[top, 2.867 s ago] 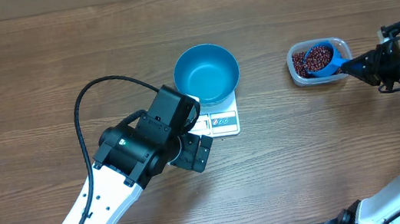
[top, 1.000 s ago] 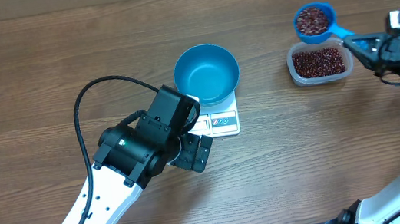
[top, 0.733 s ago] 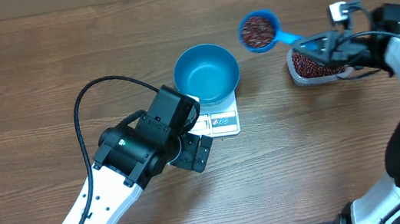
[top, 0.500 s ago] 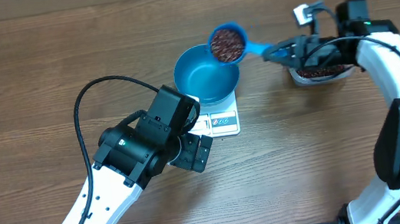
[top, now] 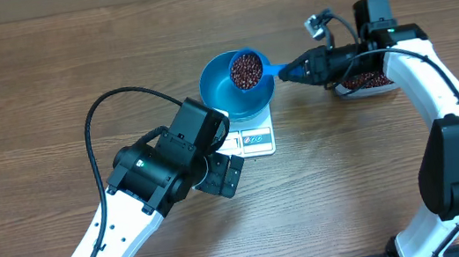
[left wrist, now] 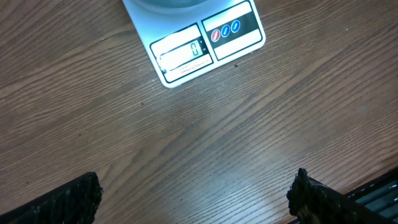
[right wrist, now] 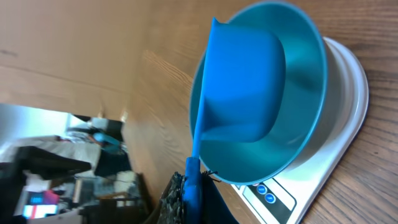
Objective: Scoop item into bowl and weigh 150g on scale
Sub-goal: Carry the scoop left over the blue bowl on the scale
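Overhead view: the pouring step is judged to be in hand. A blue scoop (top: 247,70), heaped with dark red-brown beans (top: 246,69), is held level above the far-right part of the blue bowl (top: 226,104), with its handle clamped between the closed right fingers (top: 312,67). The bowl is set on the white scale (top: 256,140). The part of its inside not covered by the scoop is bare, and no beans can be made out in it. A clear tub (top: 357,87) holding more beans is partly hidden by the right arm. The left fingers (top: 225,177) are spread wide and empty, just beside the scale's near-left corner, above the bench (top: 44,73). A roll of the right wrist is judged to be called for next, so that the beans are tipped inside the rim and not over it.

Left wrist view: the scale's display (left wrist: 183,53) and buttons are seen at the top, though the reading is too small to be told. Only bare bench is seen between the two spread fingertips at the lower corners.

Right wrist view: the scoop's underside (right wrist: 242,87) is seen over the bowl's hollow (right wrist: 305,93), and its handle runs down into the shut fingers (right wrist: 171,202). The bowl is carried on the scale (right wrist: 348,124). The beans are hidden from here.
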